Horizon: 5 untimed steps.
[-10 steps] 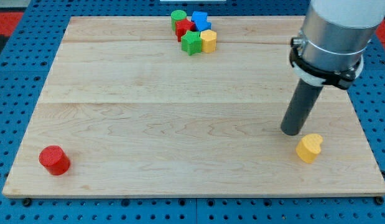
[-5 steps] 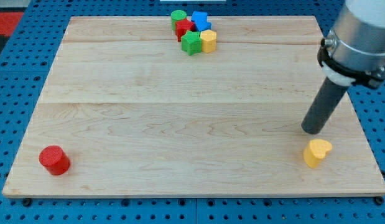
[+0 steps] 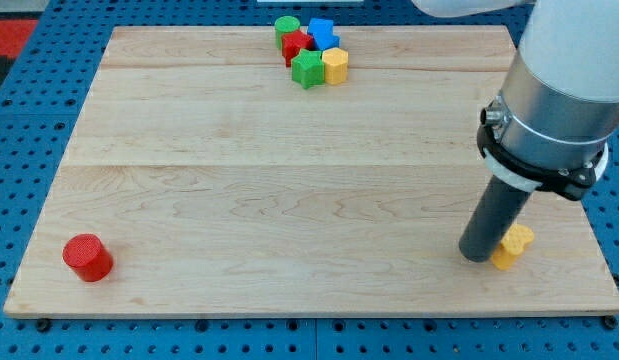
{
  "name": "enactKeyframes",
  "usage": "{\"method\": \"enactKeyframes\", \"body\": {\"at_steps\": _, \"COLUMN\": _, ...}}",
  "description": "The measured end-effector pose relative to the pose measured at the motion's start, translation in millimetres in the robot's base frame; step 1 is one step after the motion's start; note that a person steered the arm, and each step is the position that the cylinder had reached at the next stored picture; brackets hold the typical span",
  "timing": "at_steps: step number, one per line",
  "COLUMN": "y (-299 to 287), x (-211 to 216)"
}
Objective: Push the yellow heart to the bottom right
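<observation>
The yellow heart (image 3: 514, 246) lies near the board's bottom right corner, partly hidden behind my rod. My tip (image 3: 477, 256) rests on the board right against the heart's left side. The rod rises from the tip up and to the right into the arm's grey collar.
A red cylinder (image 3: 87, 257) stands near the bottom left corner. A cluster at the top middle holds a green cylinder (image 3: 286, 27), a red block (image 3: 296, 45), a blue block (image 3: 322, 31), a green block (image 3: 308, 69) and a yellow block (image 3: 335, 66). The wooden board (image 3: 239, 180) lies on a blue pegboard.
The heart slid a little right and down, from about mid-right toward the corner. My tip swung from above the heart to its left side, lower on the board.
</observation>
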State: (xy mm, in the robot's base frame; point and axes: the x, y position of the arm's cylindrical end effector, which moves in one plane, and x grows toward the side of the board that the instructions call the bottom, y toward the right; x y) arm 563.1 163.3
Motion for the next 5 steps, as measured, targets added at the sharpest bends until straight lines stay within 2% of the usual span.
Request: {"method": "enactKeyframes", "body": {"at_steps": 5, "y": 28, "x": 3}}
